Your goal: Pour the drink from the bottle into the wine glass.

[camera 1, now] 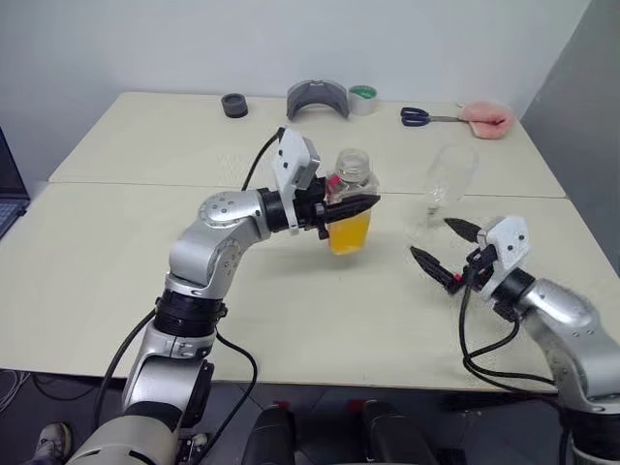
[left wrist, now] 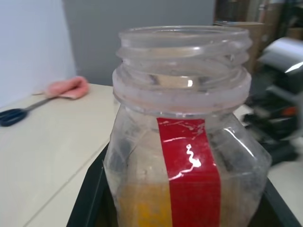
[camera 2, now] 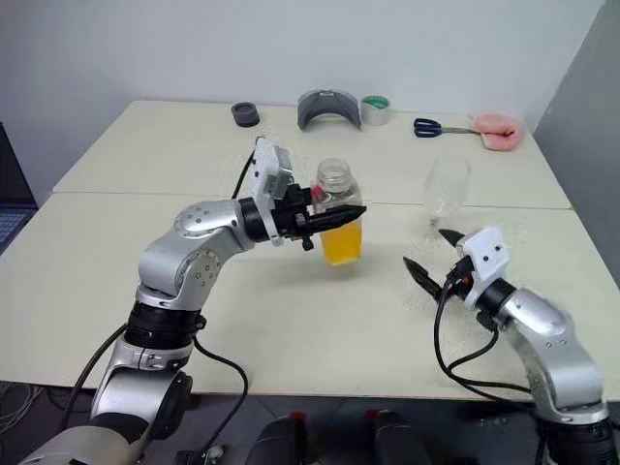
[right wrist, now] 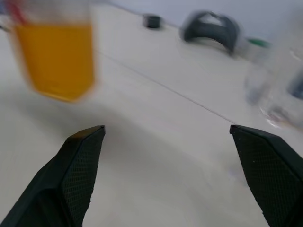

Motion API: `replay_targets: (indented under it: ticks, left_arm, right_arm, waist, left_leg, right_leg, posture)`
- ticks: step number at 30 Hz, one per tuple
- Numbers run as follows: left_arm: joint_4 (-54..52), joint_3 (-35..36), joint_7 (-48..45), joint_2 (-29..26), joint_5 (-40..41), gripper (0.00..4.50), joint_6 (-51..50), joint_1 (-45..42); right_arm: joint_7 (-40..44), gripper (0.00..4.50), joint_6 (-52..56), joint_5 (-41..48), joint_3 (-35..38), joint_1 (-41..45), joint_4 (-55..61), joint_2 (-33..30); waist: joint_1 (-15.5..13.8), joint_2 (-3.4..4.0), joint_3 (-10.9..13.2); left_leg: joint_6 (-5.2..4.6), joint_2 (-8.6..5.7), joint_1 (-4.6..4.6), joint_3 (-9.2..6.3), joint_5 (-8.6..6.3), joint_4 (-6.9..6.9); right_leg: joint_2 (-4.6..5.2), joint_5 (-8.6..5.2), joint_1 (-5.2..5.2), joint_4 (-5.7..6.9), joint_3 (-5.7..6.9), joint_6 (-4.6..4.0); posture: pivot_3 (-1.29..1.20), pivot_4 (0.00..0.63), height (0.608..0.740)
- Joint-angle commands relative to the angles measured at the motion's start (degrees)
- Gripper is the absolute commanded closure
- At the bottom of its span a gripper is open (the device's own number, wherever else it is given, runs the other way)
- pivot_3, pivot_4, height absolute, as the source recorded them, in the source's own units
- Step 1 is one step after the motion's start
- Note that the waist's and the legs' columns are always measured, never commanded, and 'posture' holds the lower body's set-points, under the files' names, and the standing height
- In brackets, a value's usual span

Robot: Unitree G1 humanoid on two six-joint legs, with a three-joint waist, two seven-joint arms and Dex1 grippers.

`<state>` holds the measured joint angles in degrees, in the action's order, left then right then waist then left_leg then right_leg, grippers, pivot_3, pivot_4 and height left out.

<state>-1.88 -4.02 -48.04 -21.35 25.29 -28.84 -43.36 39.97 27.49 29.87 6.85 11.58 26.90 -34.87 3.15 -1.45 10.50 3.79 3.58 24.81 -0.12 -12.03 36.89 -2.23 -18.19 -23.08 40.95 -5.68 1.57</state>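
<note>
Pale cream tables (camera 1: 126, 281) pushed edge to edge fill the head views under a plain grey-white wall. At the centre of the frame the left gripper (camera 1: 354, 206) is pinched onto the bottle (camera 1: 351, 201), holding it upright and lifted off the surface; its wide neck is uncapped, and the drink (camera 1: 350, 232), a translucent orange-yellow, fills only the lower part. To the right of the bottle and well apart from it, the wine glass (camera 1: 448, 179) stands on the table, clear and with nothing visible inside. Lower right, the right gripper (camera 1: 444, 247) hovers with its two black fingers spread wide, gripping nothing, just in front of the glass. Along the top of the frame lie a small black ring (camera 1: 233, 105), a grey curved piece (camera 1: 317, 99), a roll of tape (camera 1: 363, 99), blue-handled scissors (camera 1: 417, 116) and a pink cloth (camera 1: 487, 117). The left wrist view adds what the head views cannot: the bottle's threaded rim, its scuffed clear walls and the glossy vertical red stripe (left wrist: 193, 175). The right wrist view shows the spread fingertips (right wrist: 83, 161) with the orange liquid blurred at upper left.
</note>
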Motion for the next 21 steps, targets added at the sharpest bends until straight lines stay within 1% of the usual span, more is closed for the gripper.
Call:
replay_targets:
  ticks: [1, 2, 5, 10, 12, 15, 21]
  left_arm:
    - [1.0, 3.9, 5.3, -1.5, -3.3, 2.76, 3.4, -0.2]
    - [2.0, 4.5, 6.7, -1.9, -4.4, 2.76, 4.2, -0.2]
    - [5.3, 7.0, 12.8, -3.2, -8.2, 2.76, 6.7, 0.0]
    - [11.0, 11.8, 20.4, -4.8, -12.1, 2.76, 11.4, 1.3]
    - [13.3, 13.1, 21.9, -5.0, -12.7, 2.76, 13.8, 1.6]
    - [17.0, 14.8, 23.4, -4.3, -12.8, 2.76, 17.7, 1.6]
    - [24.4, 17.3, 24.7, -2.6, -12.0, 2.76, 25.0, 2.5]
  right_arm:
    - [4.8, 0.01, 6.2, 10.7, 0.3, 6.3, 3.3, -1.4]
    - [4.4, 0.01, 8.2, 12.8, -0.1, 8.4, 3.2, -1.1]
    - [2.1, 0.01, 13.7, 18.1, -1.0, 14.7, 2.1, 0.5]
    - [-3.1, 0.01, 17.2, 21.1, -1.7, 21.0, 0.6, 4.8]
    - [-3.2, 0.01, 17.0, 20.6, -2.6, 20.7, 0.8, 5.9]
    - [-2.3, 0.01, 14.3, 17.5, -4.9, 18.5, 0.3, 7.2]
    - [-1.7, 0.01, 10.2, 14.1, -6.9, 16.0, -1.2, 9.5]
  waist:
    - [0.0, 0.00, 0.0]
    - [0.0, 0.00, 0.0]
    - [0.0, 0.00, 0.0]
    - [-0.3, -0.01, 0.0]
    - [-0.4, -0.01, 0.0]
    - [-0.8, -0.02, 0.0]
    - [-1.3, -0.03, 0.0]
  left_leg:
    - [0.00, 0.00, 0.00, -0.02, 0.00, 0.01]
    - [0.00, 0.01, 0.00, -0.03, 0.00, 0.02]
    - [0.00, 0.01, 0.01, -0.06, 0.00, 0.03]
    - [0.00, 0.00, 0.05, -0.04, 0.00, 0.03]
    - [0.00, 0.01, 0.05, -0.04, 0.00, 0.02]
    - [0.00, 0.00, 0.09, -0.04, 0.00, 0.02]
    - [0.00, -0.03, 0.11, 0.01, 0.00, 0.03]
  right_leg:
    - [0.00, 0.02, 0.01, 0.00, 0.01, -0.04]
    - [0.00, 0.13, 0.01, 0.00, 0.03, -0.22]
    - [0.01, 0.14, 0.02, 0.00, 0.04, -0.23]
    - [0.07, 0.14, 0.00, -0.02, 0.06, -0.24]
    - [0.08, 0.14, -0.01, -0.03, 0.08, -0.24]
    - [0.09, 0.14, -0.03, -0.05, 0.10, -0.24]
    - [0.14, 0.14, -0.04, -0.06, 0.10, -0.24]
  posture:
    - [0.00, 0.150, 0.740]
    - [0.00, 0.150, 0.740]
    - [0.00, 0.150, 0.740]
    - [0.00, 0.150, 0.740]
    - [0.00, 0.150, 0.740]
    - [0.00, 0.150, 0.740]
    - [0.00, 0.150, 0.740]
